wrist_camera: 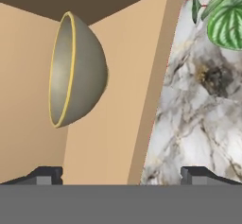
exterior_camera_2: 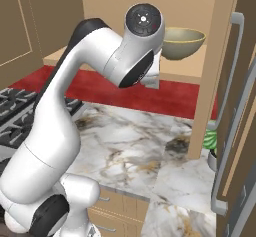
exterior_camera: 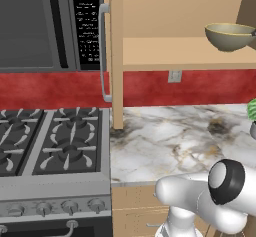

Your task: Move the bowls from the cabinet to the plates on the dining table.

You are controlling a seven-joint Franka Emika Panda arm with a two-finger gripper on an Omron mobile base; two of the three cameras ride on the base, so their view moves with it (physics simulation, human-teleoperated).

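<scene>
On the cabinet shelf sits the olive bowl. Gripper open, fingertips barely visible, nothing held.

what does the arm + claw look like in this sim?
Glossy white rounded arm links with black bands at the joints and a round black cap with a grey centre disc. No cables. Claw: two small dark grey blocky tips.

Wooden cabinet shelf, olive bowl resting on it
</scene>
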